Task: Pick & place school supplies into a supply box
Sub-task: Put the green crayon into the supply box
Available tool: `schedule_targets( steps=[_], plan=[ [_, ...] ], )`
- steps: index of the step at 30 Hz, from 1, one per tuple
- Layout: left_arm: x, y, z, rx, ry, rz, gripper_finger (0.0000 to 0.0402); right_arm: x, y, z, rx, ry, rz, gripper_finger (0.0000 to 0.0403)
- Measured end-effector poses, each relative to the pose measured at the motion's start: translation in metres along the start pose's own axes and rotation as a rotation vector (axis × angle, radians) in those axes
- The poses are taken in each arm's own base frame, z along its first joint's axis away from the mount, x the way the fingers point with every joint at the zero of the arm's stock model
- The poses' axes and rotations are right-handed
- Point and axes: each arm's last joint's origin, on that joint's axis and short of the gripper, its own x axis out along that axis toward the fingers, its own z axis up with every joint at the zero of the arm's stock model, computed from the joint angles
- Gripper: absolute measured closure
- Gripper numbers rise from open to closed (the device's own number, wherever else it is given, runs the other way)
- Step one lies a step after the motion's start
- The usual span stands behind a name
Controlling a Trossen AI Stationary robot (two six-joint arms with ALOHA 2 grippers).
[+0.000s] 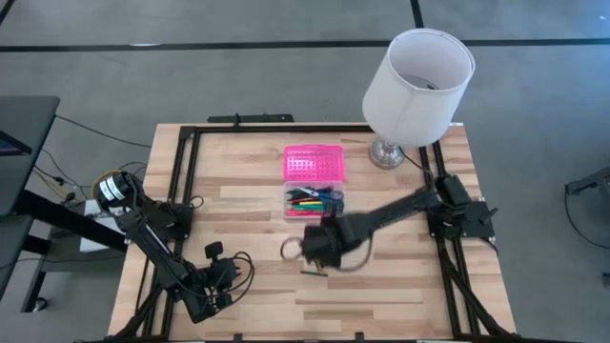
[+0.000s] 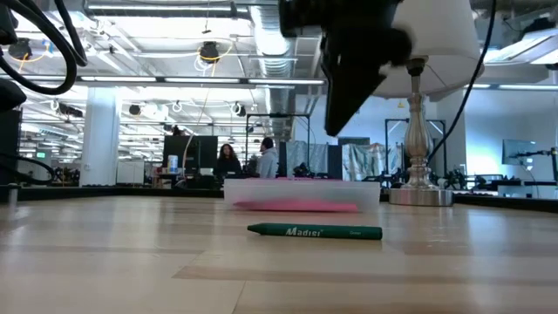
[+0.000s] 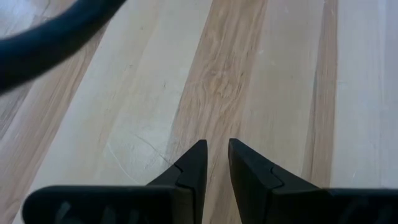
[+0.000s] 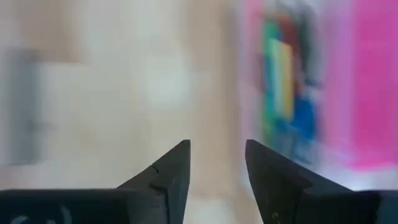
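You are looking at the right hand (image 1: 319, 250) hanging above the middle of the tabletop (image 1: 400, 286), its fingers (image 4: 168, 171) partly open and gripping nothing. The supply box (image 1: 315, 181) is lying open toward the far side, just beyond that hand, with its pink lid (image 1: 313, 162) folded back and the clear base (image 1: 315, 201) holding a bundle of coloured pens and pencils (image 1: 310, 202). One green marker (image 2: 316, 231) is lying flat on the wood near the hand, apart from the box. The left hand (image 3: 214, 171) is waiting low over bare wood at the near left corner, its fingers narrowly parted around nothing. A white-shaded lamp (image 1: 416, 86) is standing at the far right of the tabletop.
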Motion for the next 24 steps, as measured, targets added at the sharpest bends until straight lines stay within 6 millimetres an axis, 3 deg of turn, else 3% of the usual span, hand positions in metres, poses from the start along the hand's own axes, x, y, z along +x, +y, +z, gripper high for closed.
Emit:
schedule_targets(
  steps=[7,12,19,24],
  plan=[
    [0.001,0.001,0.002,-0.004,-0.030,0.015,0.0340,-0.014,0.064,-0.001,-0.106,-0.178,0.125,0.0262],
    [0.003,0.002,0.005,-0.012,-0.031,0.020,0.0340,-0.004,0.092,0.000,-0.128,-0.219,0.205,0.0261],
    [0.006,0.003,0.008,-0.024,-0.023,0.028,0.0340,0.026,0.099,0.000,-0.101,-0.128,0.231,0.0263],
    [0.007,0.004,0.009,-0.024,-0.021,0.028,0.0340,0.034,0.097,0.003,-0.064,-0.123,0.243,0.0269]
  ],
)
